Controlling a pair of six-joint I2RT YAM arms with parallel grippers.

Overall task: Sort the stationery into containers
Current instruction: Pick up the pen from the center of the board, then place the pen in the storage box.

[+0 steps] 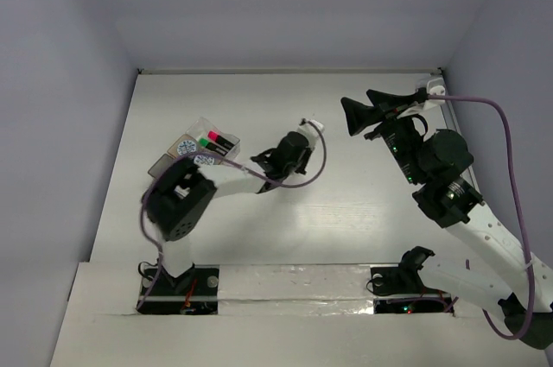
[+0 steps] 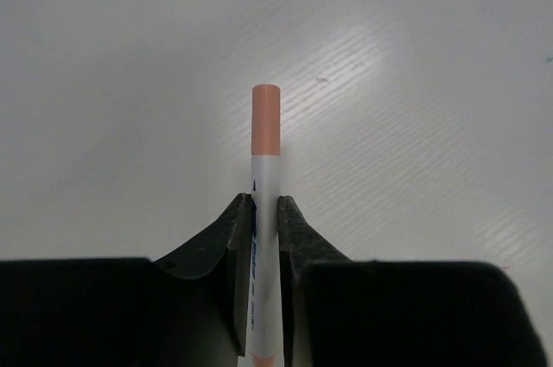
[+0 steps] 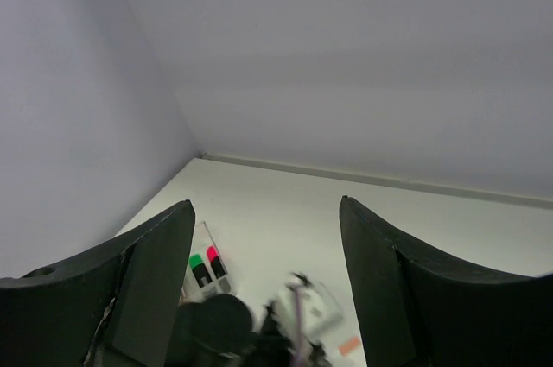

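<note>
Already, two markers (image 1: 214, 140) were stowed in the trays (image 1: 161, 164); a pen (image 2: 265, 168) was clamped by the left gripper (image 2: 265, 205), the right gripper (image 3: 265, 210) spread wide, empty.

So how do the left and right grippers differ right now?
The left gripper is shut on a white pen with an orange cap; the right gripper stands open and holds nothing. The left is beside the trays; the right is off at the far right. Both are black.
</note>
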